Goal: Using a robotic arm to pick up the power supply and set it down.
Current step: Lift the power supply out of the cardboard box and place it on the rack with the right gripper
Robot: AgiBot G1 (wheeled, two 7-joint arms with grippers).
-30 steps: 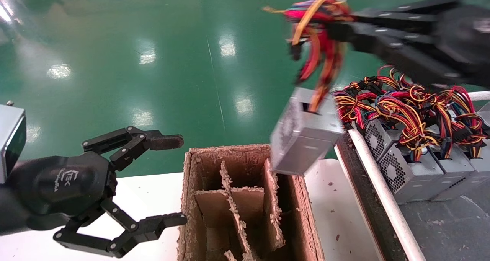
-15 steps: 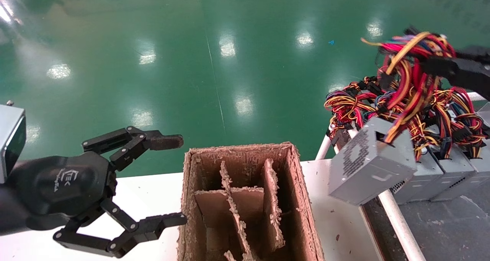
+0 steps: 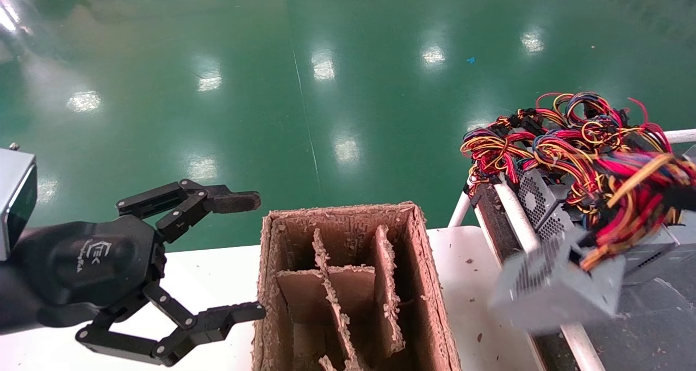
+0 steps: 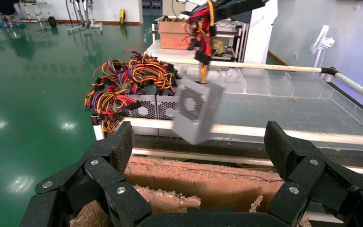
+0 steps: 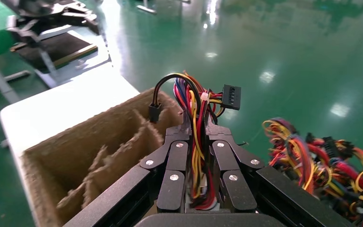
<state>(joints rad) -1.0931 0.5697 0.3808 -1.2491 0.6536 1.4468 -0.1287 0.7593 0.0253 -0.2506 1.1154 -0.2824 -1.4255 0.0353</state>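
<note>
Power supply hung by its wire bundle from the right hand, whose fingers were pinched together on the red, yellow and black wires rather than on the metal case. In the head view the grey box dangled tilted over the white rail at the edge of the tabletop, between the cardboard box and the row of other supplies. The left hand was parked high beside the cardboard box, fingers apart, holding nothing.

Judging from that grip, the case could swing on its wires and knock the rail or the neighbouring units. The wires could also slip through the fingers, or snag on the tangled cables behind.
</note>
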